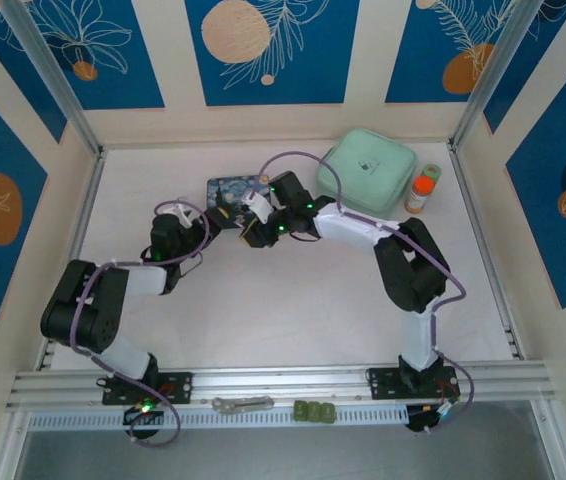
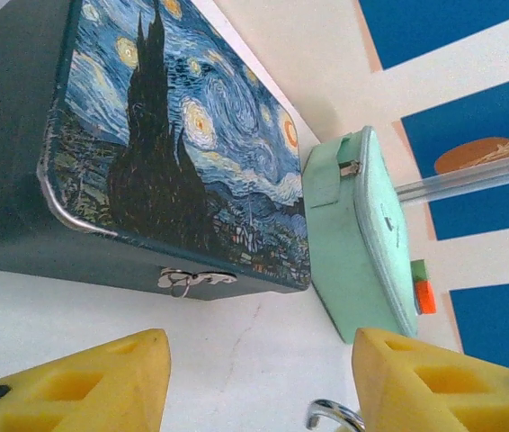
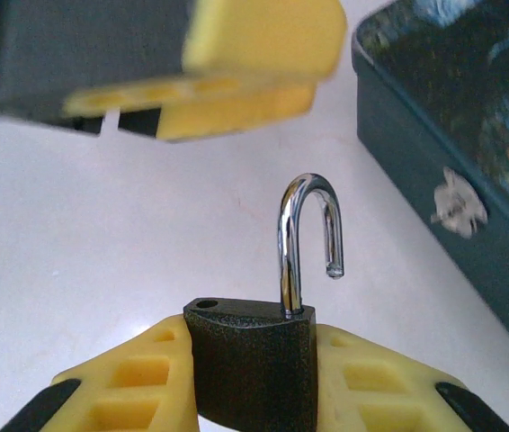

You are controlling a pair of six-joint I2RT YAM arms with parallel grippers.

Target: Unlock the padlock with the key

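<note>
Firmly right claw (image 3: 254,389) grips the padlock (image 3: 253,360); left claw (image 2: 259,378) gapes facing closed tin (image 2: 174,135).

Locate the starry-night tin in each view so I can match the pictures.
Top external: starry-night tin above centre, slightly left.
Left wrist: tin at upper left, lid toward camera.
Right wrist: tin along the right edge.
Shared landmark: silver clasp on its front wall, in both wrist views.
</note>
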